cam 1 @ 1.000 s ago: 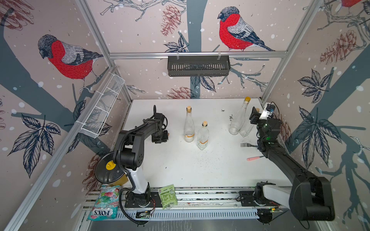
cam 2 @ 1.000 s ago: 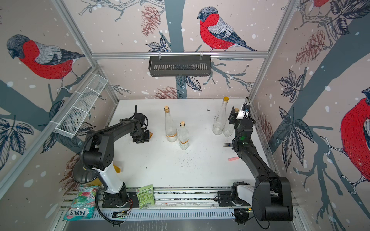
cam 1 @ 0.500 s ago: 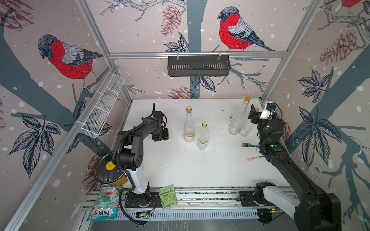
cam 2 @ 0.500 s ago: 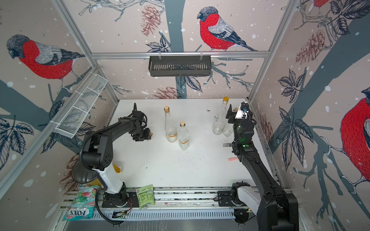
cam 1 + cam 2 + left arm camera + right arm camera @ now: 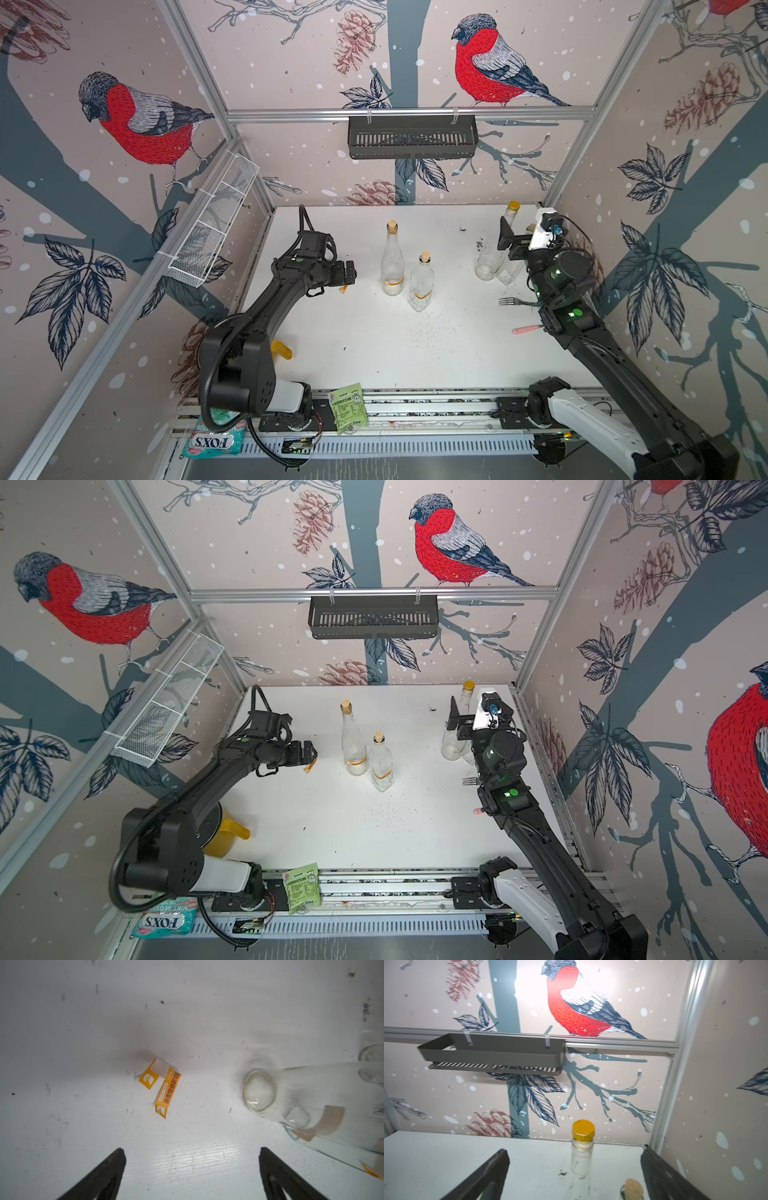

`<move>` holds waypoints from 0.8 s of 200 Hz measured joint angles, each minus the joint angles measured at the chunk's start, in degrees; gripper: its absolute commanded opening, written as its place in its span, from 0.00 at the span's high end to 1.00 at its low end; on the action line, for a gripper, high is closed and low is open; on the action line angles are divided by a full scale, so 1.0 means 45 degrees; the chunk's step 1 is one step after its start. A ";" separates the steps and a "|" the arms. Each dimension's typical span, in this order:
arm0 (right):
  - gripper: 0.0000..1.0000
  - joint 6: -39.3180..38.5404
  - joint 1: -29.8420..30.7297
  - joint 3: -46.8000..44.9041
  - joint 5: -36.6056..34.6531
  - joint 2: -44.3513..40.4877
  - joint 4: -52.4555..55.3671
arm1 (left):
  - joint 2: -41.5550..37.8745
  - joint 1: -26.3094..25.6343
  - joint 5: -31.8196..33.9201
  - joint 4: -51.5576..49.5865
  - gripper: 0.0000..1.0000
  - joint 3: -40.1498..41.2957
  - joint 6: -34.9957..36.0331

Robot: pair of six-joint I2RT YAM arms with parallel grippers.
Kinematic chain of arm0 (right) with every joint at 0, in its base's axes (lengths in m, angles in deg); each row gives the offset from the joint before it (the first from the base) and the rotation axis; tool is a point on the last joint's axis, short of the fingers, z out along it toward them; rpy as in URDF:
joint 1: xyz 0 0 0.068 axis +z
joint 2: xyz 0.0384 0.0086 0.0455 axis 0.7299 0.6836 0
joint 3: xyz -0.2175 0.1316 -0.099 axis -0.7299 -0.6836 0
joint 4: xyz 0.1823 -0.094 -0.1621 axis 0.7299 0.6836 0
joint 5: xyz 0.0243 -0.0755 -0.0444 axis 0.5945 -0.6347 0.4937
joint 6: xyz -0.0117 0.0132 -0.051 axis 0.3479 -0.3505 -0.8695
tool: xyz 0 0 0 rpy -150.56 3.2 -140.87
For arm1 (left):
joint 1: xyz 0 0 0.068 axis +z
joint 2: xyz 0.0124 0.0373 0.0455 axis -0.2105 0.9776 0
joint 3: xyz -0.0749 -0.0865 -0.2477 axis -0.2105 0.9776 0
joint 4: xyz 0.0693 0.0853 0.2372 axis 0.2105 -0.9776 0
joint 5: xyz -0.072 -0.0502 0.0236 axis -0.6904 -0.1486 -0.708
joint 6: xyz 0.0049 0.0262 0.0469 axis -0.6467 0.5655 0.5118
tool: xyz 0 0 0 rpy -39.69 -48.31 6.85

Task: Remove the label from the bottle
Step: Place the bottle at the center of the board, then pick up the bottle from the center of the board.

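The left arm [image 5: 270, 303] reaches over the white table [image 5: 374, 353], and the left jaws hang wide open and empty above the yellow label [image 5: 161, 1086], which lies curled and loose on the table, apart from every bottle. In both top views a tall bottle [image 5: 392, 266] and a short bottle [image 5: 381, 766], both corked, stand upright mid-table, each with an orange band low on its body. By the right wall, the right arm [image 5: 565, 270] holds the right jaws wide open high above the table, with the upright gold-capped bottle [image 5: 582, 1155] beyond and below them, and a fork [image 5: 515, 302] lies nearer the front.
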 measured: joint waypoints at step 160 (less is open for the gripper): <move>0.00 0.1311 0.6868 -0.0311 0.1452 0.1821 0.1851 | -0.8675 -0.1685 -0.1734 0.7193 0.02 0.6028 -0.2623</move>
